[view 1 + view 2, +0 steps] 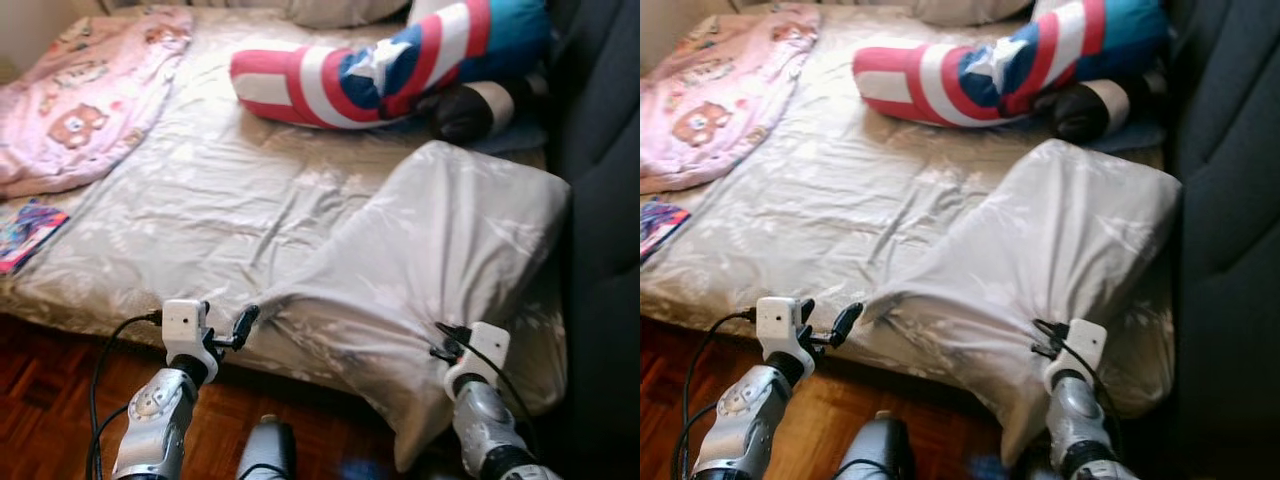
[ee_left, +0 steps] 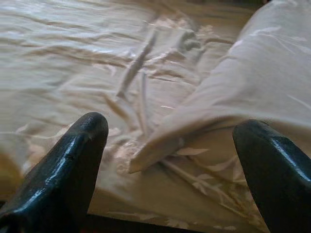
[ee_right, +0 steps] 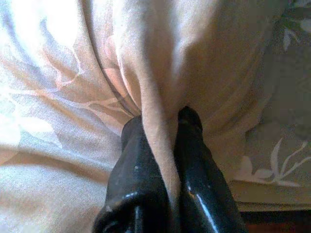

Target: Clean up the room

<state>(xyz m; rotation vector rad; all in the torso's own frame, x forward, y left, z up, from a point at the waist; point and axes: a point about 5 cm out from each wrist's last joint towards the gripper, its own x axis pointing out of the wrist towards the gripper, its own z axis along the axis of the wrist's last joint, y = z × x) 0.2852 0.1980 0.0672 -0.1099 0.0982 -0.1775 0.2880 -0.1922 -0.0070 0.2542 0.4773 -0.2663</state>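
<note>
A big pillow (image 1: pixel 440 250) in a beige flowered case lies at the front right of the bed (image 1: pixel 200 200) and overhangs its front edge. My right gripper (image 3: pixel 163 121) is shut on a bunched fold of the pillowcase low on the pillow's near side (image 1: pixel 442 340). At the pillow's left corner (image 2: pixel 146 158), my left gripper (image 1: pixel 228 325) is open. That corner lies between and just beyond its black fingers (image 2: pixel 73 160), apart from them.
A red, white and blue star cushion (image 1: pixel 370 65) and a teal pillow (image 1: pixel 515 30) lie at the bed's far end. A pink bear-print blanket (image 1: pixel 80 100) covers the far left. A dark upholstered wall (image 1: pixel 600 150) stands right. Wooden floor (image 1: pixel 50 380) lies below the bed.
</note>
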